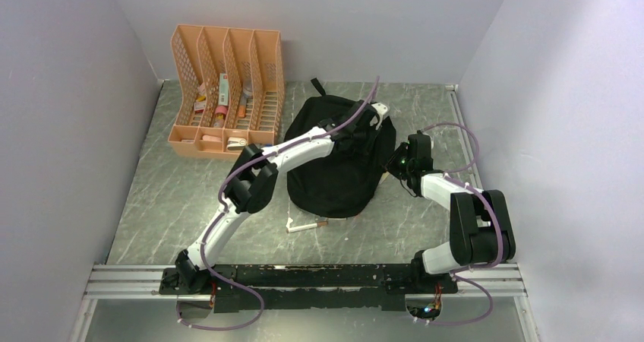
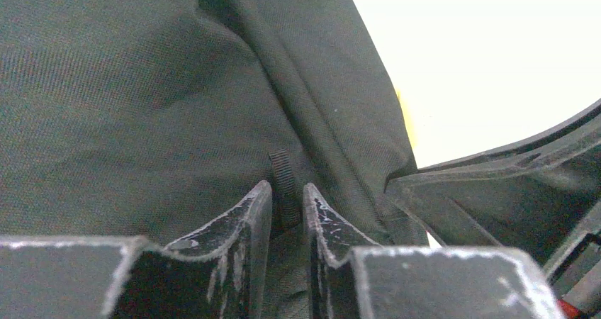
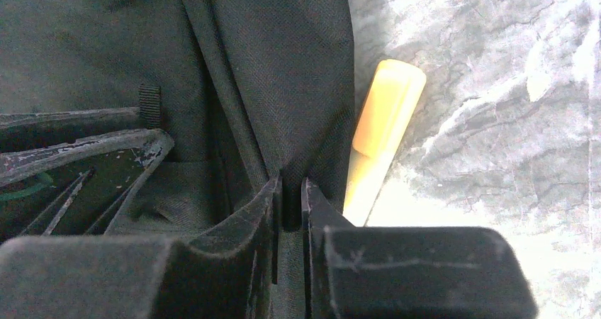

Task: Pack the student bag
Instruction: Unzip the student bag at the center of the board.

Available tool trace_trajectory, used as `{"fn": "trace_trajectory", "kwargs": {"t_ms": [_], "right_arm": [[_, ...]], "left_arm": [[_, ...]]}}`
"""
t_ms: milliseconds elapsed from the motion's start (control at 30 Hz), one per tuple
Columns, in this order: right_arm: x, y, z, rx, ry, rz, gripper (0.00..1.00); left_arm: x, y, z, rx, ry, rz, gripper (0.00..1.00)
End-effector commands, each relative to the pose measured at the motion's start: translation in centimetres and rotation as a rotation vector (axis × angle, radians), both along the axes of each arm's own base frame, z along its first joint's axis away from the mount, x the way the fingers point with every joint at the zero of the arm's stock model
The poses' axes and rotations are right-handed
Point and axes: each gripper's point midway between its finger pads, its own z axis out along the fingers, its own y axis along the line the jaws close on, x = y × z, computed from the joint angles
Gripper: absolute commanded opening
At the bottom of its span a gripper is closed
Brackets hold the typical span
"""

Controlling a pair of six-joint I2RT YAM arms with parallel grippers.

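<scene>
A: Nearest, a white pen point(image 1: 305, 226) lies on the table point(image 1: 190, 197), low centre of the top view, just in front of the bag point(image 1: 334, 167), which sits slumped mid-frame.

B: And the right hand point(image 3: 289, 186)?

A: It is at the bag's right edge, jaws almost together, with a fold of fabric pinched between them. A yellow pen point(image 3: 386, 110) lies just beside that fold. If this hand drags the cloth sideways, that pen could roll away or get shoved under the bag.

B: The left hand point(image 2: 287, 186)?

A: Further up, on the bag's top. Its jaws are drawn close about a ribbed tab point(image 2: 283, 166), but whether they bite it cannot be told. A thin hold may slip off. If the hands pull unevenly, the bag could slide toward the rack point(image 1: 228, 83) in the upper left.
</scene>
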Motion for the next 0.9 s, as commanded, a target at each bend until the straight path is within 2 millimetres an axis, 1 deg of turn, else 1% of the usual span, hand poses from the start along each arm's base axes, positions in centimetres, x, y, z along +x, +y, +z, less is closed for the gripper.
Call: {"fn": "trace_trajectory", "kwargs": {"t_ms": [0, 200, 233, 367, 433, 567, 600, 767, 800, 867], "right_arm": [[-1.0, 0.1, -1.4, 0.008, 0.048, 0.004, 0.16], [-1.1, 0.0, -1.6, 0.006, 0.054, 0.003, 0.15], [-1.1, 0.0, -1.6, 0.006, 0.053, 0.0, 0.15], [-1.4, -0.4, -2.0, -0.011, 0.064, -0.01, 0.15], [-1.4, -0.7, -2.2, -0.017, 0.067, -0.03, 0.14], [-1.6, -1.2, -2.4, -0.021, 0.069, -0.074, 0.07], [-1.6, -1.3, -2.3, -0.021, 0.065, -0.083, 0.0], [-2.0, -2.0, -2.3, -0.036, 0.064, -0.119, 0.0], [-2.0, -2.2, -2.3, -0.047, 0.063, -0.13, 0.0], [-2.0, -2.5, -2.3, -0.059, 0.061, -0.142, 0.0]], "left_arm": [[0.0, -1.0, 1.3, -0.034, -0.034, -0.027, 0.25], [0.0, -1.2, 1.7, -0.044, -0.036, -0.033, 0.07], [0.0, -1.2, 1.8, -0.047, -0.037, -0.032, 0.05], [-0.4, -1.3, 2.8, -0.07, -0.043, -0.047, 0.05], [-0.2, -1.2, 3.4, -0.084, -0.058, -0.046, 0.05], [-0.2, -0.5, 3.7, -0.08, -0.062, -0.038, 0.05], [-0.2, -0.2, 3.7, -0.076, -0.059, -0.036, 0.05], [0.6, 2.1, 3.7, -0.056, -0.067, 0.026, 0.05], [0.7, 2.6, 3.3, -0.05, -0.064, 0.035, 0.05], [1.1, 3.6, 3.5, -0.052, -0.069, 0.057, 0.05]]}}
